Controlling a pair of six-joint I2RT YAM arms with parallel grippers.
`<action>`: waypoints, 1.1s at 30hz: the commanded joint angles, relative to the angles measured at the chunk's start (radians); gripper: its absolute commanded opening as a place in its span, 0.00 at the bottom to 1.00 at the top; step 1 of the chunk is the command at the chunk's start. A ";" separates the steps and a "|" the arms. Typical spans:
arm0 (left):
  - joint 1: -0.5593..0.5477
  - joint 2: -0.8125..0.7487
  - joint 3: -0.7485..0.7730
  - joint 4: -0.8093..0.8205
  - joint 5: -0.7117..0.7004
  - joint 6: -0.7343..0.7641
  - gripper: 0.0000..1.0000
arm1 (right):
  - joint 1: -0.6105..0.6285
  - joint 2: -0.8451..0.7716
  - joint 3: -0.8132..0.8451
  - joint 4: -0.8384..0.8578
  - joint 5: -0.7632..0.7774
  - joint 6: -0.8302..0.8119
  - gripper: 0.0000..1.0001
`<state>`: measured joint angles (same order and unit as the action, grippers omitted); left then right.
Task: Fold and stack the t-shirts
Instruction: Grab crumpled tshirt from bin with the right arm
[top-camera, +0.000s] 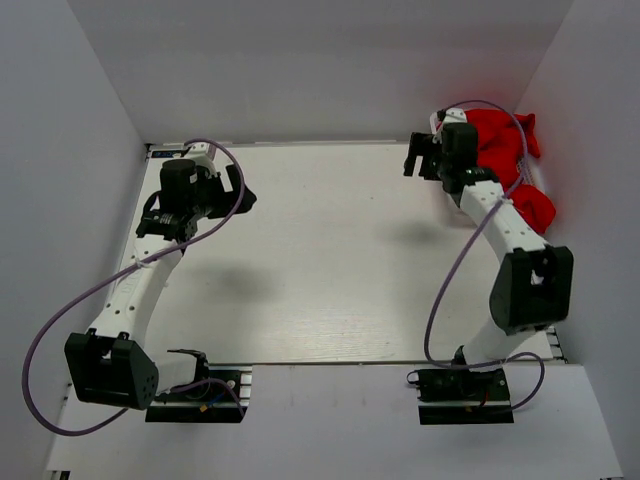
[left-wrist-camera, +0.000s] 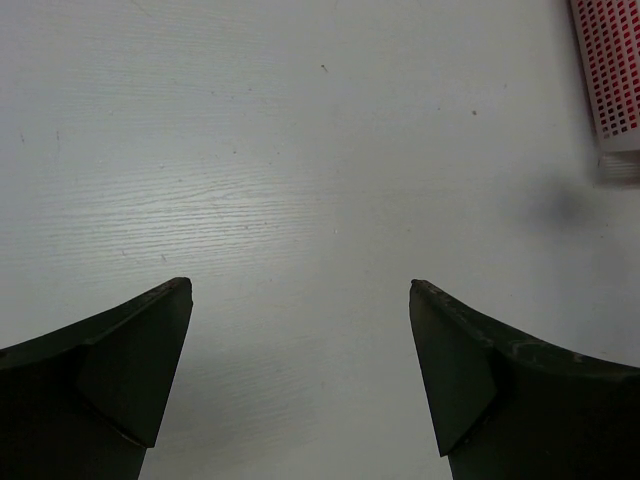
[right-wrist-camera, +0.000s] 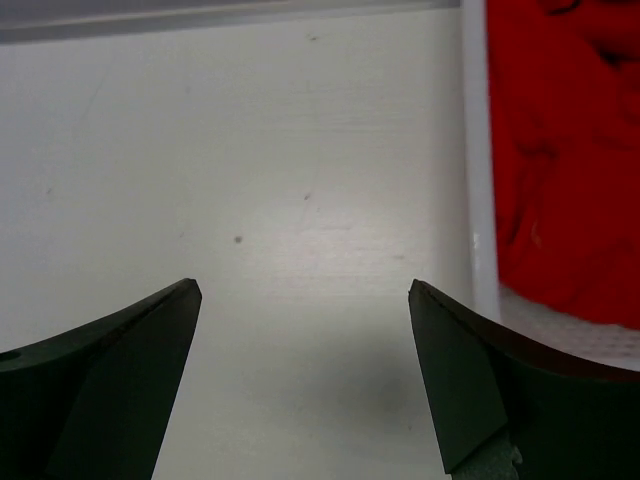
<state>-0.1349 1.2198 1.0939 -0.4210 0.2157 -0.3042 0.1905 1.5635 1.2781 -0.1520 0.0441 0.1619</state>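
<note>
Crumpled red t-shirts (top-camera: 497, 140), seemingly soft cloth.

Pale wood-grain table (top-camera: 330, 260), white mesh basket (left-wrist-camera: 612, 70) at its far right corner, plain white walls (top-camera: 300, 60)

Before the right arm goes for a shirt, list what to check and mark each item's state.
1. Right gripper open and empty: ok.
2. Left gripper open and empty: ok.
3. T-shirts on the right arm's side: ok, heaped in the basket at the far right corner of the table.
4. Right gripper above the cloth: not ok, it hangs over bare table beside the basket's rim.
5. Folding area mid-table free of things: ok.
6. One shirt separable from the heap: cannot tell, the red cloth is crumpled together.
</note>
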 joint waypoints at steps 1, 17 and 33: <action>-0.002 0.018 0.064 -0.024 0.024 0.022 1.00 | -0.043 0.139 0.262 -0.153 0.155 0.030 0.90; -0.002 0.391 0.256 0.015 0.024 0.053 1.00 | -0.286 0.721 0.962 -0.100 0.269 -0.074 0.90; -0.002 0.624 0.406 -0.044 0.065 0.031 0.96 | -0.356 0.912 0.965 0.259 0.146 -0.079 0.51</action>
<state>-0.1345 1.8584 1.4559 -0.4454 0.2562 -0.2714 -0.1486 2.4691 2.2059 -0.0059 0.2016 0.0624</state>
